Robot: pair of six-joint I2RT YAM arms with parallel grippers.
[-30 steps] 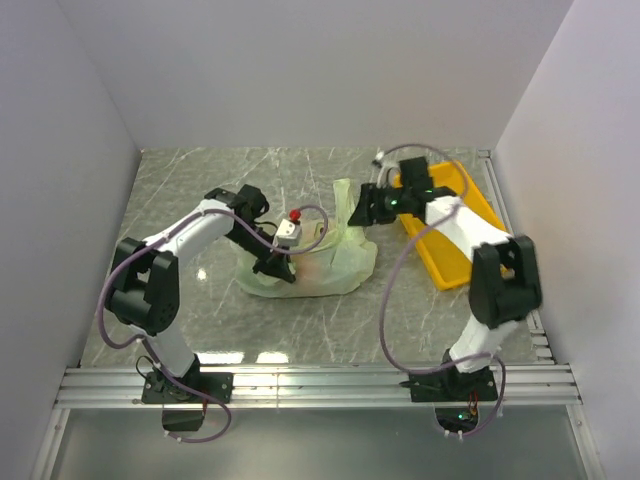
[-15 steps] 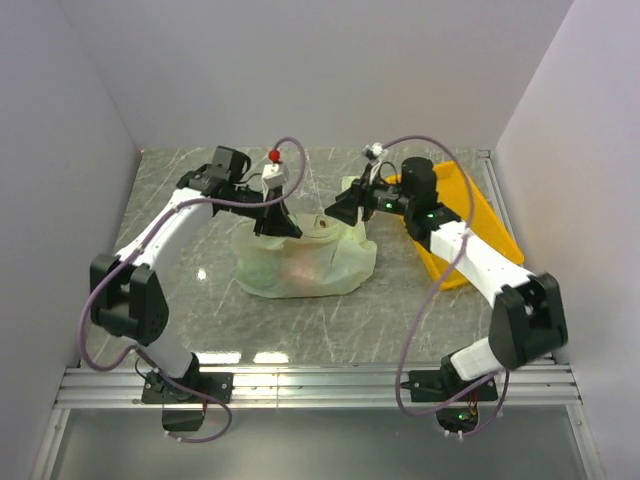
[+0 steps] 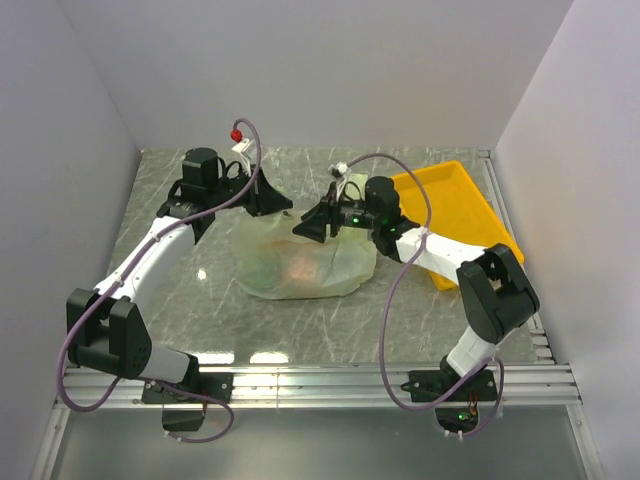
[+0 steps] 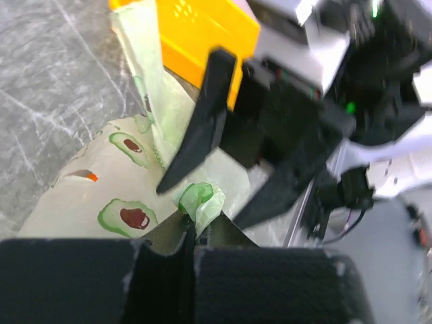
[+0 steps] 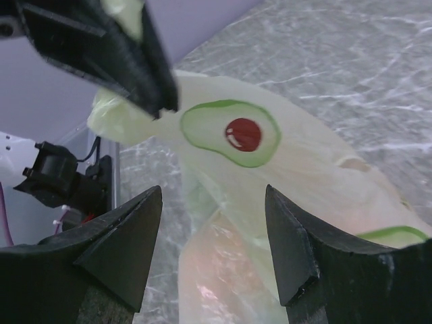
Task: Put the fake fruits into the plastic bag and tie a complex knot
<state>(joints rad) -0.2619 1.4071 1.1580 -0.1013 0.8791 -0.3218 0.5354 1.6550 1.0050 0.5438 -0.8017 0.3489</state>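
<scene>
The pale-green plastic bag [image 3: 300,262], printed with avocados, lies mid-table with its top pulled up. My left gripper [image 3: 276,204] is shut on a bunched handle of the bag [image 4: 200,201] at the bag's back-left top. My right gripper [image 3: 308,226] stands open just right of it, above the bag, its fingers [image 5: 125,236] either side of the bag's upper fold [image 5: 270,155] without touching it. The fake fruits show only as faint orange and green shapes through the plastic [image 3: 298,268]. No knot is in view.
A yellow tray [image 3: 455,205] sits at the back right, behind the right arm. White walls enclose the grey marble table [image 3: 180,290] on three sides. The left gripper's black fingers [image 5: 128,57] hang close in front of the right wrist camera.
My left gripper has lifted the handle and drawn it back. My right gripper has swung left from the bag's right handle to the bag top and opened wider.
</scene>
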